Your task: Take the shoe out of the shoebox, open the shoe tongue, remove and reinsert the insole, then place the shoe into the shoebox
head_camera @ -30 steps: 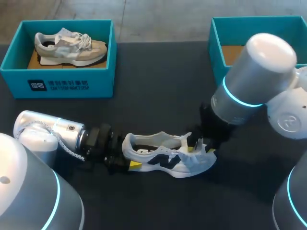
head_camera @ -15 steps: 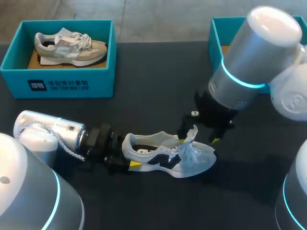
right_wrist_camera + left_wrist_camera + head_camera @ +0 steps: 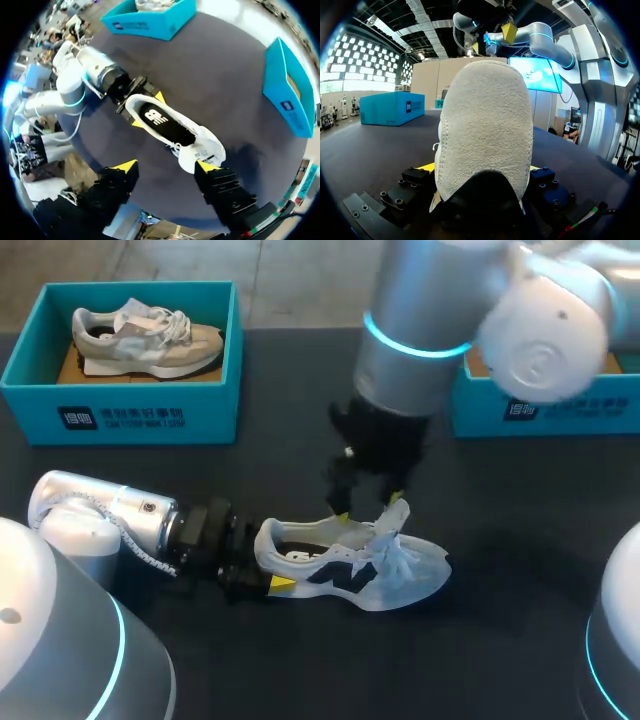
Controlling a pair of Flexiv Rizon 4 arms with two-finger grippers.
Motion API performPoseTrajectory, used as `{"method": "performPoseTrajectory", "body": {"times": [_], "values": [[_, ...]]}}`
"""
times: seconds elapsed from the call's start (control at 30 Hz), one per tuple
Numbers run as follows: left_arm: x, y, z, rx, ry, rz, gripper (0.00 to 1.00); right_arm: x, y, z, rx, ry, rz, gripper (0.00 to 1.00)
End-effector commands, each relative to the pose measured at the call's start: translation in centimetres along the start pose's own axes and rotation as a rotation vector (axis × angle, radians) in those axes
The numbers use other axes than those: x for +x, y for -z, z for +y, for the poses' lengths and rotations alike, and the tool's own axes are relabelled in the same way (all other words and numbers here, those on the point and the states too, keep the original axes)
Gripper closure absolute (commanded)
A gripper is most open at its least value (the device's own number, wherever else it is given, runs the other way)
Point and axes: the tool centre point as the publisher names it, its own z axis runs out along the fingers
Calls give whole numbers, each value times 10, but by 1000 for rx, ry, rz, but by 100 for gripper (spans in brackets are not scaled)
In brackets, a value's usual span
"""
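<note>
A white shoe (image 3: 350,568) with a dark logo lies on its sole on the black table, heel toward my left arm. My left gripper (image 3: 255,576) is shut on the heel, which fills the left wrist view (image 3: 485,125) between the two fingers. The tongue (image 3: 393,519) stands up, folded toward the toe. The dark insole (image 3: 161,120) lies inside the shoe. My right gripper (image 3: 368,507) hangs open just above the shoe's mouth, holding nothing; in its own view the shoe (image 3: 200,142) is below the open fingers (image 3: 125,166).
A teal shoebox (image 3: 30,350) holding a beige shoe (image 3: 145,338) stands at the back left. A second teal shoebox (image 3: 545,405), partly hidden by my right arm, stands at the back right. Bare black table lies in front of and to the right of the white shoe.
My right gripper let go of the tongue, rose and swung left from the toe to above the shoe's mouth. The tongue now stands up. The left gripper and the shoe have not moved.
</note>
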Motion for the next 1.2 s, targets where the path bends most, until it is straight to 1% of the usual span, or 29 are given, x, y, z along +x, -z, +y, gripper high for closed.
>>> {"method": "performPoseTrajectory", "body": {"times": [0.03, 0.07, 0.13, 0.17, 0.2, 0.27, 0.3, 0.33, 0.77, 0.87, 0.9, 0.97, 1.0, 1.07, 1.2], "values": [[0, 1, 2, -1, 1, 1, 100, 21, -2, 21, 215, 24, -266, 100], [0, 1, 2, -1, 1, 1, 100, 22, -2, 21, 223, 57, -273, 100], [0, 1, 2, -1, 1, 1, 100, 24, -1, 20, 173, 151, -254, 100], [0, 1, 2, -1, 1, 1, 100, 25, -2, 21, 127, 250, -237, 100], [0, 1, 2, -1, 1, 1, 100, 25, -1, 19, 56, 314, -213, 100], [0, 1, 2, -1, 1, 1, 100, 19, -2, 15, -11, 416, -176, 100], [0, 1, 2, -1, 1, 1, 100, 18, -3, 14, -64, 495, -172, 100], [0, 1, 2, -1, 1, 1, 100, 18, -3, 12, -82, 540, -183, 100], [0, 1, 2, -1, 1, 1, 100, 18, -3, 12, -82, 540, -183, 100], [0, 1, 2, -1, 1, 1, 100, 14, -13, 16, -70, 555, -180, 100], [0, 1, 2, -1, 1, 1, 100, 13, -16, 18, -42, 560, -200, 100], [0, 1, 2, -1, 1, 1, 100, 13, -20, 21, -39, 584, -214, 100], [0, 1, 2, -1, 1, 1, 100, 12, -23, 23, -25, 595, -224, 100], [0, 1, 2, -1, 1, 1, 100, 12, -29, 27, -37, 631, -239, 100], [0, 1, 2, -1, 1, 1, 100, 9, -46, 34, -27, 672, -229, 100]]}}
